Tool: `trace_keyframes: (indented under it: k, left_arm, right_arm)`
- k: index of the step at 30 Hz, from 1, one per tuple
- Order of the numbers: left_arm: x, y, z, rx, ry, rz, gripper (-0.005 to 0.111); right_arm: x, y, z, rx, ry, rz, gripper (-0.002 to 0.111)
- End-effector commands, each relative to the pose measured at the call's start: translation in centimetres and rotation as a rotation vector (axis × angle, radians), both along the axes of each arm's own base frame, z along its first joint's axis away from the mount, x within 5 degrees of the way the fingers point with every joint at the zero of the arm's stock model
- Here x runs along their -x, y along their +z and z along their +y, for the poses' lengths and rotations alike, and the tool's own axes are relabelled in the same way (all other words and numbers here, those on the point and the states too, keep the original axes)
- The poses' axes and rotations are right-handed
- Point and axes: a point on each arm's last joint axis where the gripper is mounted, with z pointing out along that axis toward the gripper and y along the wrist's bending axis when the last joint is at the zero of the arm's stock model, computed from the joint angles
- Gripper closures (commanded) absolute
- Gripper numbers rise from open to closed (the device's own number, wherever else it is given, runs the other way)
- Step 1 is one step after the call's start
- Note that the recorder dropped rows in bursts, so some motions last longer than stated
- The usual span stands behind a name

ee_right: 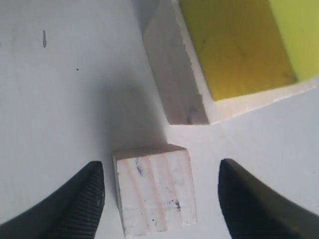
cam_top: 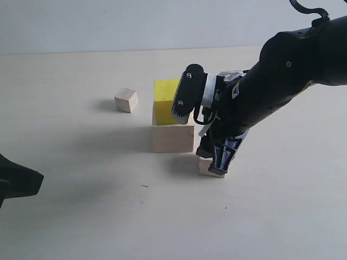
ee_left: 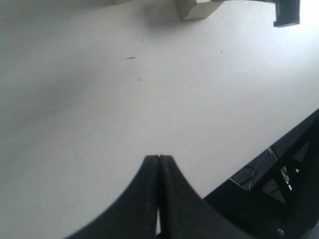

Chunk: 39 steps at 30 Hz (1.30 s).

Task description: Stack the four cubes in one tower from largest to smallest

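Right pincer (ee_right: 160, 195) wide open, low over the bench (ee_left: 99, 99), straddling the medium cube (ee_right: 154, 189). The cube sits between the fingers (ee_right: 75, 204) with bench showing on both sides. I see no contact, and nothing is gripped.

Large cube (cam_top: 172, 138) with the yellow cube (cam_top: 165, 100) on top stands just beyond the fingertips, near the medium cube but apart from it. Small cube (cam_top: 126, 100) lies alone, well past that stack.

Left pincer (ee_left: 158, 164) shut and empty over bare bench, with the black robot mount close beside it.

Exterior view: the arm hides most of the medium cube and one side of the yellow cube. The wrist view crops the stack.

Bench is open around the right pincer except on the stack side.
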Motion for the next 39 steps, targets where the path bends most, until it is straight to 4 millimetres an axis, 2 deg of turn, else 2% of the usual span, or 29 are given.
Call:
trace_keyframes:
  k: [1,9,13,16,19,21,25,28,29,31,34,36,39]
  left_arm:
    - [0.1,0.0,0.1,0.007,0.001,-0.006,0.107]
    - [0.1,0.0,0.1,0.007,0.001,-0.006,0.107]
    - [0.0,0.1,0.0,0.012,0.005,-0.014,0.107]
    - [0.0,0.1,0.0,0.012,0.005,-0.014,0.107]
    - [0.0,0.1,0.0,0.013,0.006,-0.016,0.107]
    - [0.0,0.1,0.0,0.018,0.006,-0.013,0.107]
    - [0.0,0.1,0.0,0.020,0.008,-0.014,0.107]
    - [0.0,0.1,-0.1,0.026,0.008,-0.010,0.107]
    - [0.0,0.1,-0.1,0.027,0.009,-0.009,0.107]
    - [0.0,0.1,-0.1,0.027,0.009,-0.009,0.107]
    - [0.0,0.1,-0.1,0.026,0.008,-0.008,0.107]
    - [0.0,0.1,-0.1,0.026,0.008,-0.008,0.107]
    - [0.0,0.1,0.0,0.021,0.008,-0.013,0.107]
  right_arm:
    - [0.5,0.5,-0.4,0.018,0.017,0.022,0.046]
    - [1.6,4.7,-1.2,-0.069,-0.028,-0.062,0.046]
    - [2.0,6.1,-1.4,-0.098,-0.034,-0.098,0.046]
    - [2.0,6.5,-1.5,-0.138,-0.101,-0.091,0.046]
    - [1.6,5.8,-1.8,-0.097,-0.130,-0.061,0.046]
    - [0.7,4.7,-2.7,-0.040,-0.153,0.057,0.046]
    - [-0.6,3.2,-3.2,-0.025,-0.109,0.132,0.046]
    - [-1.5,2.0,-2.9,-0.015,-0.041,0.202,0.046]
    - [-1.6,0.9,-2.5,-0.010,0.040,0.270,0.046]
    - [-1.6,0.1,-2.3,0.007,0.126,0.309,0.046]
    - [-1.8,-1.6,-2.2,0.044,0.175,0.347,0.046]
    - [-2.0,-1.9,-2.2,0.046,0.172,0.340,0.046]
    - [-2.2,-1.1,-2.1,0.027,0.154,0.283,0.046]
